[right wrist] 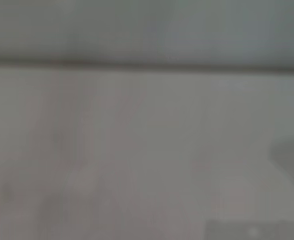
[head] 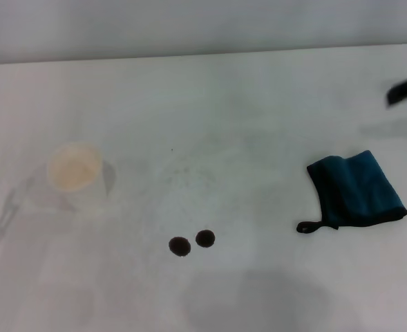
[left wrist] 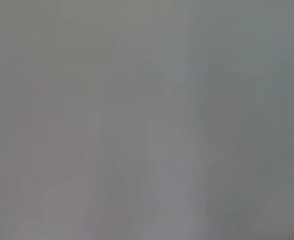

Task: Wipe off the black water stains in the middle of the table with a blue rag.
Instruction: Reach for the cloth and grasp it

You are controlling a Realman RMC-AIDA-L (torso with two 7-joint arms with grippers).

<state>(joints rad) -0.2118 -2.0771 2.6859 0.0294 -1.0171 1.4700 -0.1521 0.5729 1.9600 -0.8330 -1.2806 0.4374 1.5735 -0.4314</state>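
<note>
The blue rag [head: 356, 188] lies untouched at the desk's [head: 258, 111] right. Two black water stains [head: 192, 242] wait near centre. The right gripper [head: 405, 88], state unclear, must next grasp the rag.

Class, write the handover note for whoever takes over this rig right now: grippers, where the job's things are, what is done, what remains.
Right gripper: only a dark tip shows at the far right edge of the head view, above the table, holding nothing visible; open or shut cannot be told.
Left gripper: not in view.
Blue rag: lying folded on the right side, untouched.
Black water stains: two blots side by side near the front middle, both intact.
White paper cup: upright on the left.
Done: nothing yet.
Left: pick up the rag, wipe both blots.
</note>
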